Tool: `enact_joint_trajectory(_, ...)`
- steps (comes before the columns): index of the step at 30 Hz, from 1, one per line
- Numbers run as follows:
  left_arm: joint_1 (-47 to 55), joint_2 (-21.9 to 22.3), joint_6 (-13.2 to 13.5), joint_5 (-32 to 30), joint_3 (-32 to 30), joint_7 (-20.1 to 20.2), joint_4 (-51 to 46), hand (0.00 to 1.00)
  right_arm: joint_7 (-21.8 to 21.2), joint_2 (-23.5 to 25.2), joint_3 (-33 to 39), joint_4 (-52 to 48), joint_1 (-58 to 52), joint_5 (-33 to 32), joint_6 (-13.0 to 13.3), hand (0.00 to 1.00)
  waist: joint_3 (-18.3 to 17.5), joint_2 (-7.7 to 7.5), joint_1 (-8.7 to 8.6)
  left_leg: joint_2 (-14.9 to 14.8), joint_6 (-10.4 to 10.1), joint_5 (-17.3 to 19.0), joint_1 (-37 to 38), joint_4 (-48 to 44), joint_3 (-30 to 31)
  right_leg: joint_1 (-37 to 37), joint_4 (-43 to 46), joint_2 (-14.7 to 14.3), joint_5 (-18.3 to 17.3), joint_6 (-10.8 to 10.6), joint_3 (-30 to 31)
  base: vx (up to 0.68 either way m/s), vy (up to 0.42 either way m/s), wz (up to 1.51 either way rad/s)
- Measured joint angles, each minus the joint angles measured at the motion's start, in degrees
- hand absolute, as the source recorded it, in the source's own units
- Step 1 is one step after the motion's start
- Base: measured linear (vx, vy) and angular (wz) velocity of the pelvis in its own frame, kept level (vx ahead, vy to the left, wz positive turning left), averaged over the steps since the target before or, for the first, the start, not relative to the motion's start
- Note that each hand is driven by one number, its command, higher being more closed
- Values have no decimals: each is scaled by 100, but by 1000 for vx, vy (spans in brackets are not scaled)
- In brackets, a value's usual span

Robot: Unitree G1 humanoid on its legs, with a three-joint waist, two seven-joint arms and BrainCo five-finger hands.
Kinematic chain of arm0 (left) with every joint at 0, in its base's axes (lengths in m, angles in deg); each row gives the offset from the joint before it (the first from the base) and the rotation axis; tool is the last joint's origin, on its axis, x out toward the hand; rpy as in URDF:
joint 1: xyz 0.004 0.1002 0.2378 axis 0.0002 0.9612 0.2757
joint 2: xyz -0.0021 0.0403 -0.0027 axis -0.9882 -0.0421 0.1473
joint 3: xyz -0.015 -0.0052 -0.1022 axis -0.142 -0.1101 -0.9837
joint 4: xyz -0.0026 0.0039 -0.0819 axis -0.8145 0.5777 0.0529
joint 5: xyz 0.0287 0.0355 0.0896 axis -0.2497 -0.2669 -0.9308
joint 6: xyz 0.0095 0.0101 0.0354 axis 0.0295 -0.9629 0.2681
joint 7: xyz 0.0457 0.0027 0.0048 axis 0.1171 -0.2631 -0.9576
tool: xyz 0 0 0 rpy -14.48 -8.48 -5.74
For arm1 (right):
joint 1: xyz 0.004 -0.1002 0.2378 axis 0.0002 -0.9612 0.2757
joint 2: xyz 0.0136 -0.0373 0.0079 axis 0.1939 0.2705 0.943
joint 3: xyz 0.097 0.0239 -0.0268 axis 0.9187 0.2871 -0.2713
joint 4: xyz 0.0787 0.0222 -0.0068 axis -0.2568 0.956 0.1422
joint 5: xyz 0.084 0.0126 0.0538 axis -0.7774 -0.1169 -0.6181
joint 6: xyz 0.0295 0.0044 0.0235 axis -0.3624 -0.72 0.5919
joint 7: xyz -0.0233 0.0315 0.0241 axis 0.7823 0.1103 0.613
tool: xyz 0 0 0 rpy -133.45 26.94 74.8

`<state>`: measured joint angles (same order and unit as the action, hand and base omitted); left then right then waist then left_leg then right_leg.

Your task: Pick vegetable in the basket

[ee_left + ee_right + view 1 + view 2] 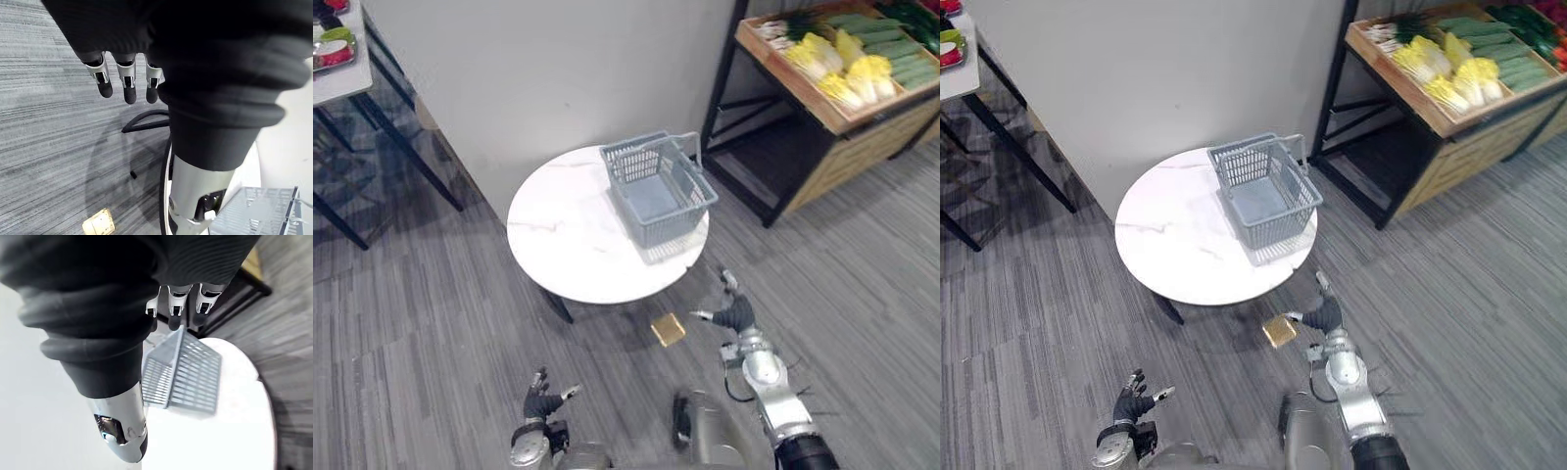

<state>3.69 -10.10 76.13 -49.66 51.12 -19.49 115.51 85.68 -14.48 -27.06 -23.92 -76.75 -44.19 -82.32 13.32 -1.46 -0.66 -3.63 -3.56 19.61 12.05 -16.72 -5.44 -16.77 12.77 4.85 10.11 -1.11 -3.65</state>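
A grey wire basket with nothing in it stands on the right half of a round white table. Vegetables, yellow-white cabbages and green ones, lie on a wooden shelf at the upper right. My right hand hangs low over the floor just off the table's near right rim, fingers relaxed and holding nothing; its fingers point toward the basket. My left hand hangs low at the near left, fingers loose over grey carpet, holding nothing.
A small yellow floor plate lies on the carpet by the table's near edge. A grey wall panel stands behind the table. The shelf's black frame is at the right. Another table with trays is at the far left.
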Motion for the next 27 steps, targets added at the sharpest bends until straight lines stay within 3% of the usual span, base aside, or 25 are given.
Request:
enact_joint_trajectory(1, -87, 105, -35, -35, 36, 10, 183, 0, 12, -257, -119, -17, 199, 236, -17, 0, -46, 308, 108, -241, -54, -16, -6, -137, 226, -38, 329, -192, -236, 150, -129, 391, -176, 15)
enact_joint_trajectory(3, -85, 130, 25, -99, 53, 3, 227, 0, 74, -398, -182, -210, 401, 520, -13, 0, -59, 375, 147, -286, 19, -375, -17, -389, 483, -48, 746, -265, -819, 175, -186, 436, -212, 5)
enact_joint_trajectory(4, -74, 128, 35, -99, 52, 2, 250, 0, 73, -416, -197, -242, 456, 605, -13, 0, -64, 383, 145, -307, 3, -468, -30, -526, 573, -2, 823, -288, -947, 207, -214, 499, -262, 14)
enact_joint_trajectory(5, -74, 133, 46, -98, 55, 4, 365, 0, 73, -446, -239, -302, 528, 742, -13, 0, -74, 437, 141, -386, -140, -675, -240, -1160, 764, 203, 793, -374, -1130, 241, -292, 880, -346, 14)
enact_joint_trajectory(6, -42, 133, 94, -51, 76, 15, 386, 0, 199, -562, -555, -559, 728, 1053, -4, 0, -49, 455, 323, -578, -318, -831, -1776, -3638, 571, 1674, -289, -585, -1221, 438, -386, 794, -256, 2)
enact_joint_trajectory(7, -26, 135, 94, -52, 78, 15, 355, 0, 237, -567, -569, -587, 784, 1082, 17, 0, -54, 467, 335, -532, -279, -783, -1961, -3251, 452, 1777, -329, -583, -1219, 436, -340, 945, -6, -38)
enact_joint_trajectory(8, -38, 138, 79, -61, 112, 12, 373, 0, 284, -693, -587, -622, 826, 1152, 15, 0, -60, 628, 372, -508, -150, -1199, -2165, -1006, 153, 1882, -328, -582, -1334, 268, -208, 428, 205, -32)
enact_joint_trajectory(9, -55, 119, 78, -102, 144, 16, 409, 0, 302, -755, -564, -619, 803, 1152, 6, 0, -23, 596, 363, -465, 3, -1284, -1917, -392, 34, 1944, -313, -564, -1431, 134, -190, 432, 286, -11)
enact_joint_trajectory(10, -80, 75, 79, -113, 144, 13, 411, 0, 302, -728, -563, -630, 790, 1153, 10, 0, -42, 410, 366, -250, 68, -1479, -1750, 5, 5, 1955, -379, -394, -1451, 57, -181, 150, 144, 29)
enact_joint_trajectory(13, -114, 37, 70, -173, 147, 14, 423, 0, 303, -738, -492, -672, 809, 1154, 36, 0, -33, 413, 478, -43, 163, -1558, -1644, 231, 23, 2063, -523, -188, -1447, -101, -229, 105, 142, 23)
enact_joint_trajectory(15, -67, -11, 87, -164, 43, 2, 406, 0, 294, -802, -612, -600, 1042, 1278, 19, 0, 44, 267, 455, 353, 676, -1123, -1479, -229, -119, 1801, 354, 208, -2149, -385, -195, 84, 176, -6)
enact_joint_trajectory(16, -16, -109, 92, -131, 81, 20, 405, 0, 297, -862, -702, -565, 1302, 1378, 27, 0, 55, 265, 445, 463, 565, -791, -1310, -121, -239, 1545, 1145, 378, -2457, -428, -96, 77, 127, -26)
enact_joint_trajectory(17, -27, -147, 93, -137, 87, -1, 412, 0, 295, -892, -721, -529, 1414, 1427, 27, 0, 69, 218, 407, 526, 585, -770, -1277, -79, -210, 1429, 1488, 465, -2487, -421, -49, 132, 83, -15)
enact_joint_trajectory(18, 9, -196, 74, -146, 136, -2, 461, 0, 297, -972, -724, -477, 1582, 1480, 25, 0, 62, 240, 379, 490, 640, -759, -1179, -19, -147, 1105, 1906, 450, -2460, -276, 23, 90, 48, 5)
enact_joint_trajectory(19, 36, -219, 73, -146, 129, 0, 498, 0, 298, -1019, -727, -457, 1630, 1481, 26, 0, 57, 256, 373, 458, 640, -759, -1183, -6, -65, 1042, 1815, 353, -2479, -246, 96, 882, -1, 77)
enact_joint_trajectory(20, 323, -202, 79, -145, 26, 0, 860, 0, 60, -1576, -981, 739, 2085, 1484, -22, 0, -109, 299, 452, 364, 400, -899, -836, 590, 462, 1572, -329, 134, -1414, -408, 147, 806, -7, 76)
enact_joint_trajectory(27, 325, -227, 85, -151, 24, 2, 871, 0, 60, -1555, -987, 1060, 2349, 1483, -14, 0, -100, 272, 464, 494, 474, -1141, -965, 795, 606, 1534, -559, 220, -1135, -421, 22, 53, 8, 21)
